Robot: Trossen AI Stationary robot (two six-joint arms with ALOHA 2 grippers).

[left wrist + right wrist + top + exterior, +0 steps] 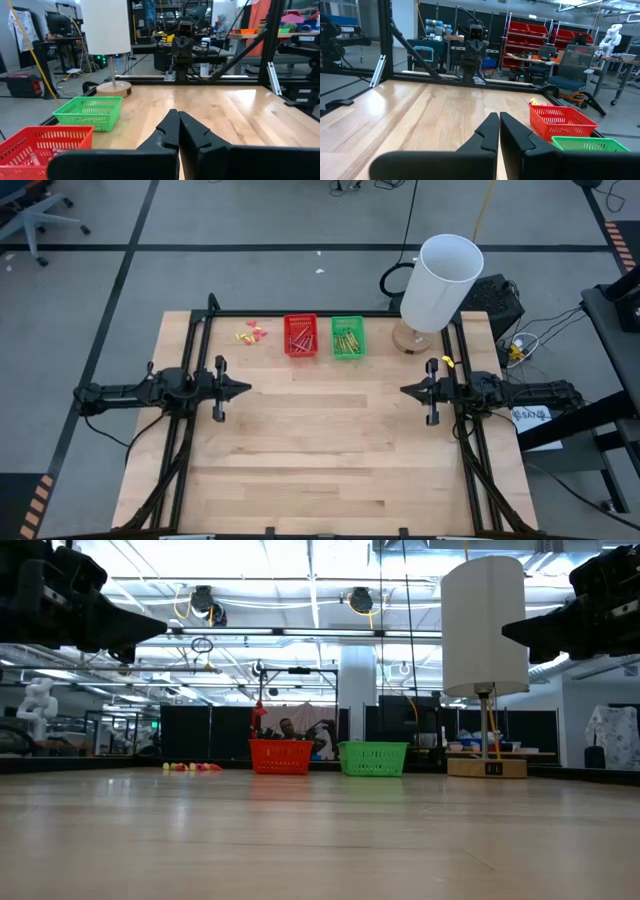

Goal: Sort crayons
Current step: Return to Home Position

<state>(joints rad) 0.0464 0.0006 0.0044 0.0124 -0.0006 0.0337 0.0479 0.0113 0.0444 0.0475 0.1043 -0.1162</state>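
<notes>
With the left gripper (177, 114) and right gripper (499, 116) both closed and empty, any thin wax crayons (299, 340) misplaced in the red plastic mesh basket (279, 757) or green plastic mesh basket (373, 758), too small to judge, would go uncorrected.

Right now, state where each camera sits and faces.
High: above the table, looking down at a slant; left gripper and right gripper, both shut.
Low: at tabletop height, facing the red basket and green basket; left arm, right arm overhead.
Left wrist: on left arm, facing right arm; own gripper shows.
Right wrist: on right arm, facing left arm; own gripper shows.
All share both baskets.
</notes>
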